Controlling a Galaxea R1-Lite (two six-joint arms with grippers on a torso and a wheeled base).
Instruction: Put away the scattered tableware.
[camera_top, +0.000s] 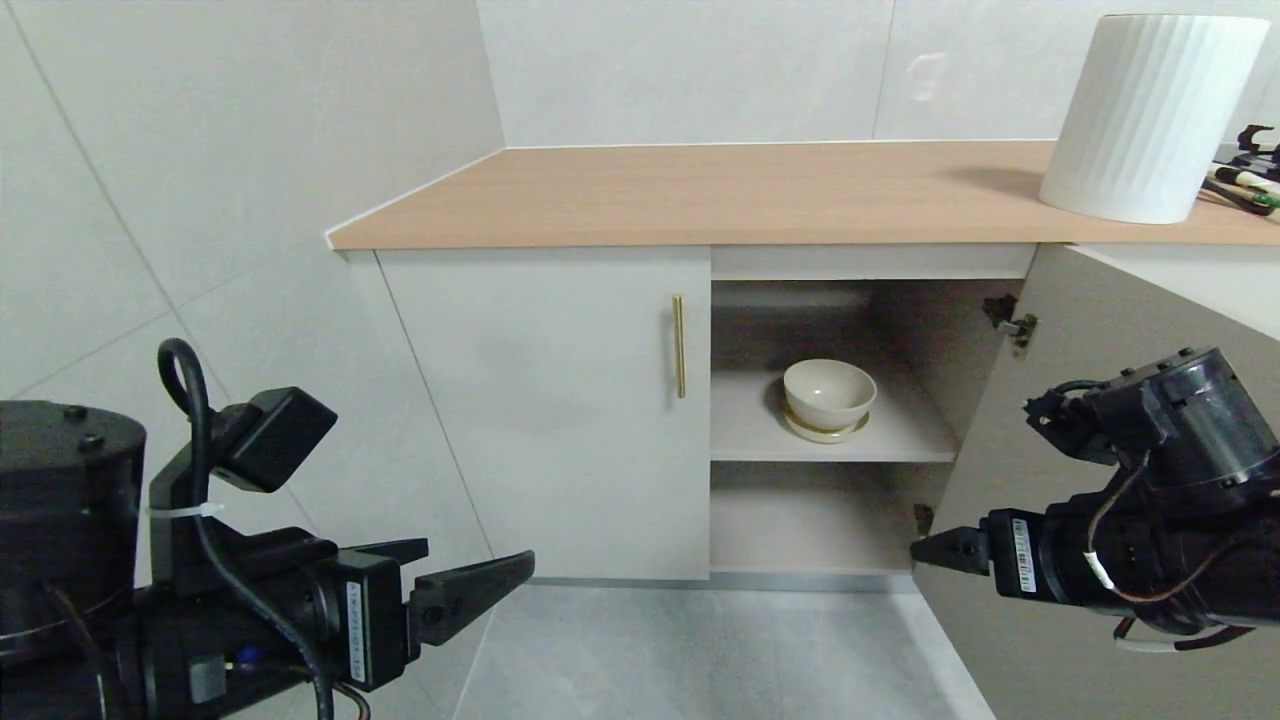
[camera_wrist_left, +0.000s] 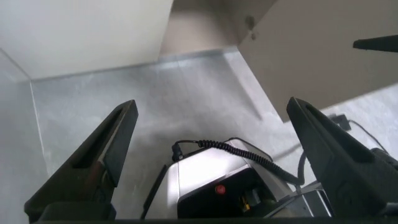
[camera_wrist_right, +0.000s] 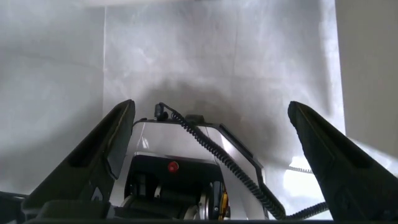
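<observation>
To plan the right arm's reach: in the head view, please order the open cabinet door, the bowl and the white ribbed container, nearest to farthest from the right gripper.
1. open cabinet door: just beside the right gripper.
2. bowl: inside, on the upper shelf.
3. white ribbed container: up on the countertop, far right.

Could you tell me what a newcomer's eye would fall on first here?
The open cabinet stands out: a cream bowl sits on a plate on its upper shelf, right door swung open. A white ribbed container stands on the wooden counter at the right. Low in front, the left gripper and right gripper hold jaws wide apart.
</observation>
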